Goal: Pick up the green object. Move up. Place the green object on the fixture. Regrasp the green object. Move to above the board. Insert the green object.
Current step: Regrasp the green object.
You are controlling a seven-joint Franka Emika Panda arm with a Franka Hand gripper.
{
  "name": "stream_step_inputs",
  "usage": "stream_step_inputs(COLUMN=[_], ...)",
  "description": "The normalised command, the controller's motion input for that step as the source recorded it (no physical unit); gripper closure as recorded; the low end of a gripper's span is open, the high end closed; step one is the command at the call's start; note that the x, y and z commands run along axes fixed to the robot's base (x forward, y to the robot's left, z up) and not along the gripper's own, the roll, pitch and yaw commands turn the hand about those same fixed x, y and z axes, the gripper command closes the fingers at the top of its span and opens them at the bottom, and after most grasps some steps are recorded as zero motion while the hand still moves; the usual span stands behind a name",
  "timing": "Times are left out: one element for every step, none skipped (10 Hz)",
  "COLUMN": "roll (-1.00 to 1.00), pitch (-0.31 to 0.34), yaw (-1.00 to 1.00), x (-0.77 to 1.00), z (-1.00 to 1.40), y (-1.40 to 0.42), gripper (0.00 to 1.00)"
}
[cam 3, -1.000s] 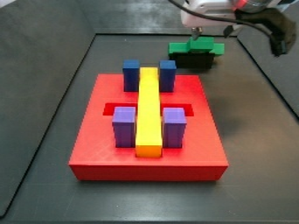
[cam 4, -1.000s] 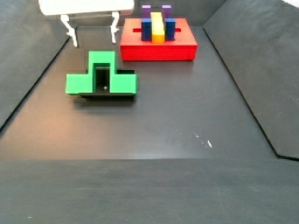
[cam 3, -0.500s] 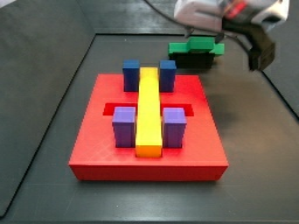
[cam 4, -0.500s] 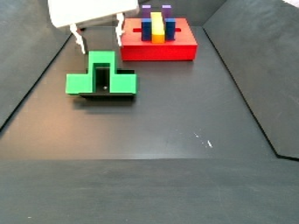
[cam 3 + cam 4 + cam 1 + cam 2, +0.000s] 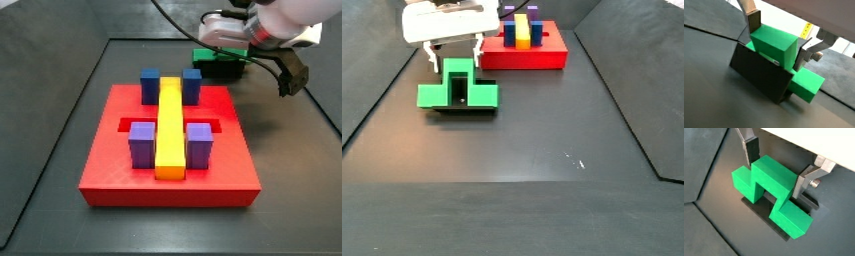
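Green object [image 5: 769,192] sits on the fixture [image 5: 761,75], w/ its raised centre up and one arm sticking out past the fixture's edge. Tool [image 5: 781,164] is right over it, fingers [image 5: 750,148] spread, one silver plate on each side of the raised centre; can't tell if the pads actually touch, but a slim gap seems to show in both wrist views. In a side view the green object [image 5: 457,88] & fixture [image 5: 465,107] are on the dark table [image 5: 543,150], nearer than the board [image 5: 523,48]. Board [image 5: 168,150] carries blue blocks [image 5: 170,84], purple blocks [image 5: 170,143] & the yellow bar [image 5: 171,125] btwn them.
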Motion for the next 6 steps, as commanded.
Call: stream_step_inputs(roll=[-0.50, -0.22, -0.03, -0.10, 0.00, 0.00], pitch=[-0.277, -0.100, 0.000, 0.051, 0.009, 0.037], yaw=[0.00, 0.00, 0.00, 0.00, 0.00, 0.00], x=[0.00, 0.00, 0.00, 0.00, 0.00, 0.00], z=[0.22, 0.01, -0.01, -0.21, -0.28, -0.16], y=[0.57, 0.22, 0.00, 0.00, -0.06, -0.07], gripper=[0.00, 0.00, 0.00, 0.00, 0.00, 0.00])
